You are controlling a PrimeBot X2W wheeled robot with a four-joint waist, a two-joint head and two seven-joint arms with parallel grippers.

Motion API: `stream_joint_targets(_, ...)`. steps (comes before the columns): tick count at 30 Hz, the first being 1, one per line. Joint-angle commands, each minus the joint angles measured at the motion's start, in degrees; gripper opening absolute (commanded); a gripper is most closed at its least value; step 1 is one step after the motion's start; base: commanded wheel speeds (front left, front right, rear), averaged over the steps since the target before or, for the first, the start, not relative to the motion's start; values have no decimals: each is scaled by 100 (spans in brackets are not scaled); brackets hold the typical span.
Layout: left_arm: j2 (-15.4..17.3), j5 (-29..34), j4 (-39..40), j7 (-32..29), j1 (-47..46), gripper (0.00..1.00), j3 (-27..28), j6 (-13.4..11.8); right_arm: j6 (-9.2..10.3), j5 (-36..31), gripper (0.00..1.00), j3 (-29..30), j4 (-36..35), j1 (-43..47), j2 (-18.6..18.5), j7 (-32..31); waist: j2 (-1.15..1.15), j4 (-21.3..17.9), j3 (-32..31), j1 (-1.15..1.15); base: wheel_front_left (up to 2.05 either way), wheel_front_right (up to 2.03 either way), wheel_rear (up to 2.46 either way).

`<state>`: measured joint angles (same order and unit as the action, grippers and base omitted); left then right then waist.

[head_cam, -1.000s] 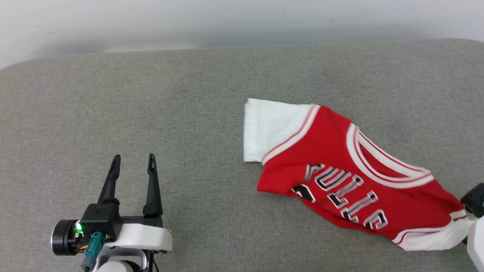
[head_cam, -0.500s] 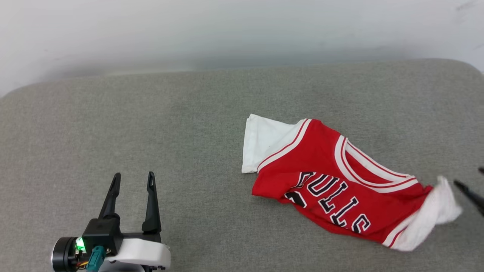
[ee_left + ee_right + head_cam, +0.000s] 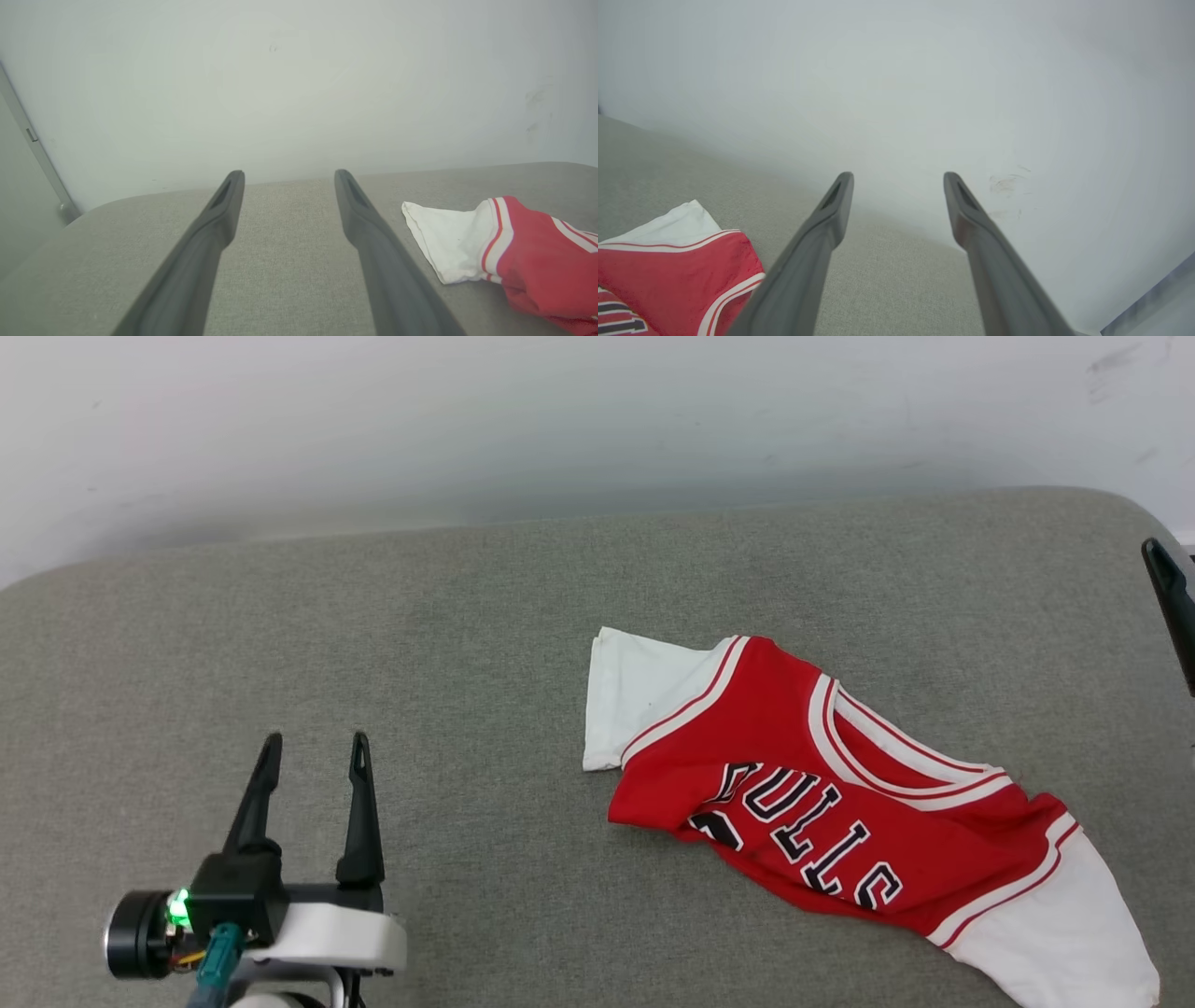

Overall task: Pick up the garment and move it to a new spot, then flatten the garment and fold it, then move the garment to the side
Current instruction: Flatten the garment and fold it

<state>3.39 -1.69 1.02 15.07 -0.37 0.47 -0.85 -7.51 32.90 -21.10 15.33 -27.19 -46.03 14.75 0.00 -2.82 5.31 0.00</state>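
Both of your grippers are empty. Your right gripper (image 3: 899, 179) stands spread wide, high at the right side of the scene, beside but clear of the red jersey-style shirt with white short sleeves (image 3: 840, 812). Your left gripper (image 3: 315, 739) is spread just as wide over the grey woven fabric surface (image 3: 448, 644), well apart from the shirt on its left.

Risks from here: the shirt is not flat. Its lower body seems tucked under itself along the near edge, so a pinch there would likely catch two layers and carry the fold along instead of opening it. Pulling by one sleeve alone would probably twist the loose cloth into a rope. The near white sleeve (image 3: 1055, 938) runs out past the bottom right corner of the head view, so you cannot judge how close it lies to the surface's edge. A tug that way might slide the cloth off.

The shirt lies right of centre on the surface, set on a diagonal, its neck opening toward the far right. The body is bright red, with red-and-white striped trim at the neck and sleeve seams. Black, white-outlined letters reading "BULLS" slant across the chest. Below them only a sliver of a black number shows, the rest hidden by the fold. The far white sleeve (image 3: 635, 700) lies flat, pointing toward your left gripper. Soft ripples cross the red cloth.
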Motion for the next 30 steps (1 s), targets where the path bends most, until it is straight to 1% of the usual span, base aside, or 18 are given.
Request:
stream_joint_targets(1,41,48,33,15,-124,100,12,30,4,-183,100,271,-141,282,262,31,0,-3,6,0,0,0,0)
stream_joint_targets(3,93,55,46,15,-302,100,26,92,3,-691,100,1030,-601,692,821,38,0,-11,42,0,0,0,0)
stream_joint_targets(5,157,58,51,15,-553,100,38,174,4,-1066,100,1716,-1156,1103,1465,40,0,-29,102,0,0,0,0)
stream_joint_targets(7,238,63,24,15,-834,100,33,268,5,-1425,100,2167,-1633,1519,1997,41,0,-49,167,0,0,0,0)
stream_joint_targets(10,328,2,-17,14,-1344,100,5,423,3,-1891,100,2502,-2300,1926,2628,42,0,-95,280,0,0,0,0)
stream_joint_targets(13,475,30,-241,14,-1837,100,-105,570,4,-2142,100,2700,-2661,2278,3132,43,0,-166,389,0,0,0,0)
stream_joint_targets(19,768,25,-926,11,-3030,100,-499,746,4,-2380,100,2806,-2976,2583,3685,44,0,-331,640,0,0,0,0)
stream_joint_targets(21,877,-18,-1194,-170,-3486,100,-682,786,4,-2391,100,2848,-3041,2641,3827,44,0,-378,728,0,0,0,0)
stream_joint_targets(23,955,-128,-1451,-520,-3947,100,-914,813,4,-2411,100,2866,-3078,2676,3926,44,0,-432,825,0,0,0,0)
stream_joint_targets(25,1040,-306,-1700,-1009,-4353,100,-1234,818,4,-2427,100,2878,-3081,2718,3999,44,0,-483,926,0,0,0,0)
stream_joint_targets(30,1435,-1187,-2107,-2212,-5374,100,-2380,821,3,-2511,100,2804,-3121,2654,4110,44,0,-633,1226,0,0,0,0)
